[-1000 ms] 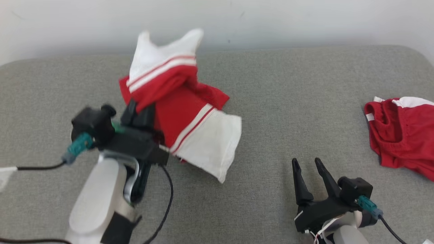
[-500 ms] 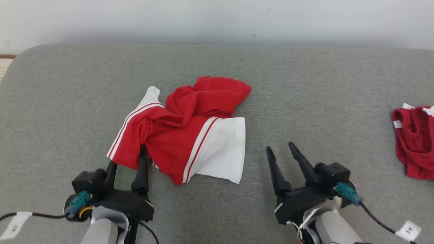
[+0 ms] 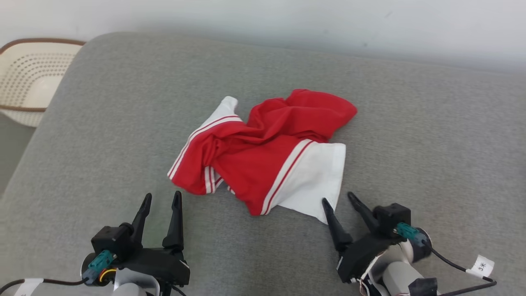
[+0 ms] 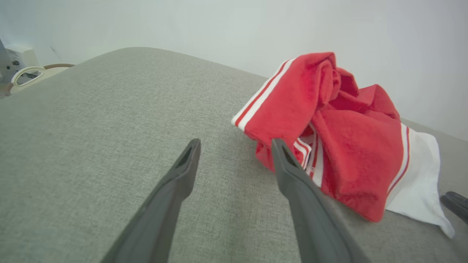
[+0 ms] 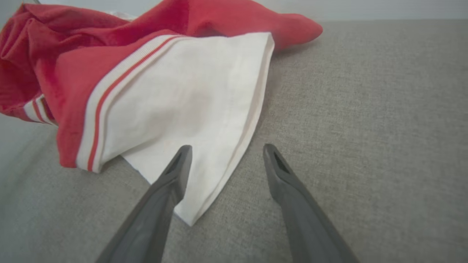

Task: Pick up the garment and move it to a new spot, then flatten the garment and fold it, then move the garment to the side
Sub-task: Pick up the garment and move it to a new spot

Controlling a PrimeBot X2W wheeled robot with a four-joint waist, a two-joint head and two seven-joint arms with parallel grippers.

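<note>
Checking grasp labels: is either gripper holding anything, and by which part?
Nothing is held: left gripper and right gripper are open; the garment lies loose on the cushion.

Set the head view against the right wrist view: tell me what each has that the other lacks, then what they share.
Head view, of the two: the basket and the open left gripper. Right wrist view, of the two: the ribbed texture of the striped band. Shared: the garment, the grey cushion, and the open right gripper at the white corner.
</note>
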